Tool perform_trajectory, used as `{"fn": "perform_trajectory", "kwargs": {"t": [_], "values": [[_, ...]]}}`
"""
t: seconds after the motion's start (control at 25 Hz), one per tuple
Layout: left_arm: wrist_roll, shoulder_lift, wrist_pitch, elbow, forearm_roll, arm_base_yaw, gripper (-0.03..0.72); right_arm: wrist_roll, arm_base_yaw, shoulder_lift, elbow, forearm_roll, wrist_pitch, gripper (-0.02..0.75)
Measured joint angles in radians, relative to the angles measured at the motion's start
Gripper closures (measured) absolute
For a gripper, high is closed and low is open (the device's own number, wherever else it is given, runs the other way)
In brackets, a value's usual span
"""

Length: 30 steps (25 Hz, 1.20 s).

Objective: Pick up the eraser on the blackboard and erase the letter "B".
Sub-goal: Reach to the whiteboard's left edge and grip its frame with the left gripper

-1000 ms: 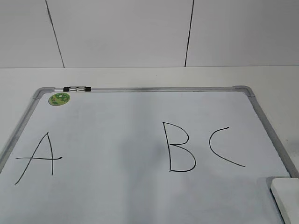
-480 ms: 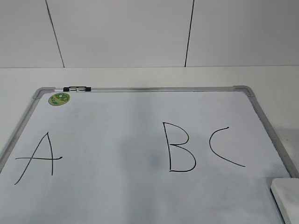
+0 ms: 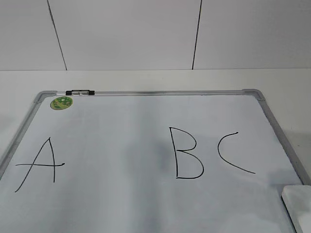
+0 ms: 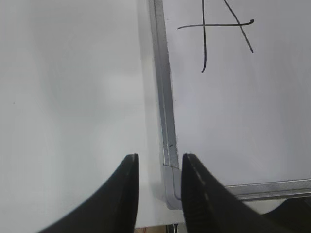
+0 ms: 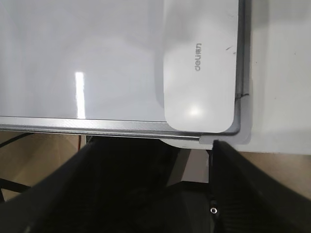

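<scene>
Right gripper (image 5: pixel 150 160) was held wide open and empty, the eraser (image 5: pixel 201 73) lying just ahead in the board (image 5: pixel 73 58) corner; nothing was grasped, and the B (image 3: pixel 187 153) was untouched.

The blackboard (image 3: pixel 146 111), white with a grey frame, lies flat. The letter "B" (image 3: pixel 188 153) stands whole in black between "A" and "C". The eraser (image 5: pixel 200 68), a white rounded block, lies flat in the board's near right corner.
</scene>
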Motion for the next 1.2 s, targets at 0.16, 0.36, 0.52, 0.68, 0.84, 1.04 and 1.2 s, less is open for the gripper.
{"fn": "perform_trajectory", "kwargs": {"t": [0.16, 0.36, 0.52, 0.68, 0.84, 1.04, 1.2], "values": [[0.000, 0.190, -0.033, -0.087, 0.000, 0.000, 0.461, -0.005, 0.000, 0.055, 0.000, 0.002, -0.002, 0.169], [0.000, 0.445, -0.045, -0.221, 0.000, 0.000, 0.461, -0.015, 0.000, 0.108, -0.002, 0.006, -0.005, 0.169], [0.013, 0.626, -0.061, -0.319, -0.002, 0.000, 0.461, -0.015, 0.000, 0.122, -0.005, 0.006, -0.007, 0.169], [0.023, 0.769, -0.071, -0.383, -0.006, 0.000, 0.461, -0.015, 0.000, 0.122, -0.021, 0.007, -0.008, 0.169], [0.039, 0.876, -0.109, -0.418, -0.033, 0.000, 0.461, -0.015, 0.000, 0.122, -0.041, 0.007, -0.008, 0.169], [0.060, 0.983, -0.140, -0.426, -0.045, 0.000, 0.462, -0.015, 0.000, 0.122, -0.046, 0.007, -0.009, 0.169], [0.081, 1.046, -0.166, -0.427, -0.070, 0.000, 0.462, -0.015, 0.000, 0.122, -0.047, 0.007, -0.009, 0.169]]}}
